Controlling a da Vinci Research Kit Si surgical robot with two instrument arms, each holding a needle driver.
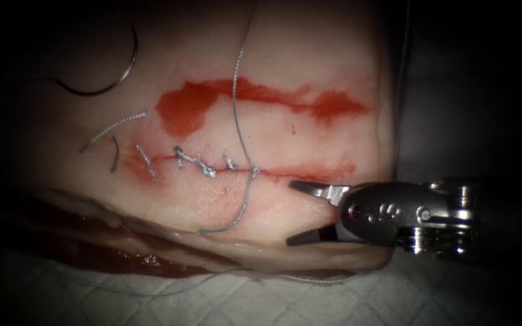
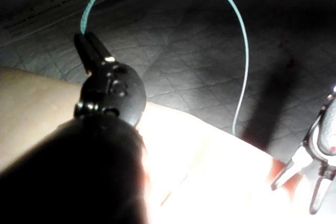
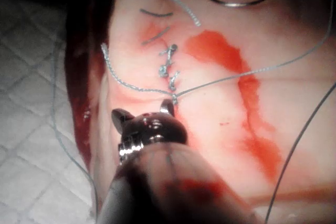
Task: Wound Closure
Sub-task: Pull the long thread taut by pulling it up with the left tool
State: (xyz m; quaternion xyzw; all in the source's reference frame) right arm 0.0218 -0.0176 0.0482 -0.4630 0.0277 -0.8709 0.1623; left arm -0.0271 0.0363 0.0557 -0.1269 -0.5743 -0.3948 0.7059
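The tissue [image 1: 309,139] has a cut [image 1: 297,173] running left to right. The curved needle [image 1: 122,66] lies free on the tissue's surface at the upper left, held by neither tool; it shows again as the needle [image 3: 231,1]. The thread [image 1: 237,102] comes down from above, enters the cut at a stitch [image 1: 254,171] and curls out below it. My right tool [image 1: 289,212] sits at the right end of the cut, jaws open and holding nothing; it is also my right tool [image 3: 143,109]. My left tool [image 2: 84,36] is shut on the thread [image 2: 231,19] off the tissue.
Knotted stitches [image 1: 203,168] close the left part of the cut. Cut thread ends [image 1: 116,128] lie near them. Red fluid [image 1: 194,105] stains the tissue above the cut. A white quilted pad [image 1: 92,296] lies under the tissue, with thread trailing across it.
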